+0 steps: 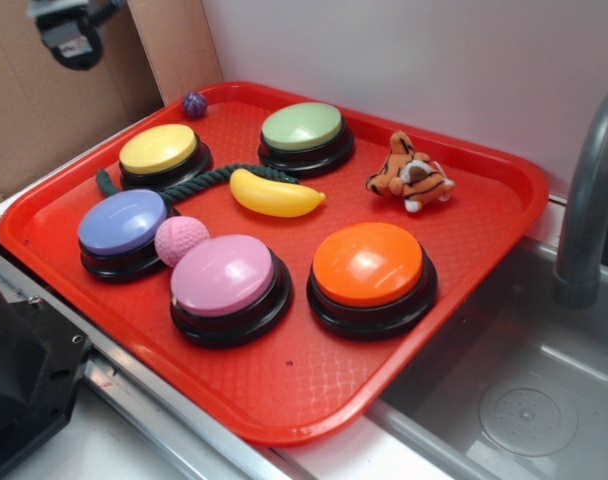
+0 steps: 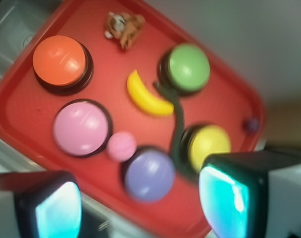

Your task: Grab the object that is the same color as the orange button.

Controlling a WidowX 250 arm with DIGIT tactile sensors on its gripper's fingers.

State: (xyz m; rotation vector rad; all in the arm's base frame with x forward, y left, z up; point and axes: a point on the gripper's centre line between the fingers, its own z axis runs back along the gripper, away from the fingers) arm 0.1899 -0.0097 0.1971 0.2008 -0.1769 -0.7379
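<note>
We see the little plush tiger far off at 12 o'clock from our gripper, whose fingers are wide open, holding nothing.

five buttons, two balls

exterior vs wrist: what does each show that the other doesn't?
Exterior only: the grey faucet.

Wrist only: the pincer in close-up, fingers spread wide with nothing between them, high above the tray.

Both: the red tray, the orange button, pink button, purple button, yellow button, green button, plush tiger, banana, pink ball, small purple ball and dark rope.
</note>
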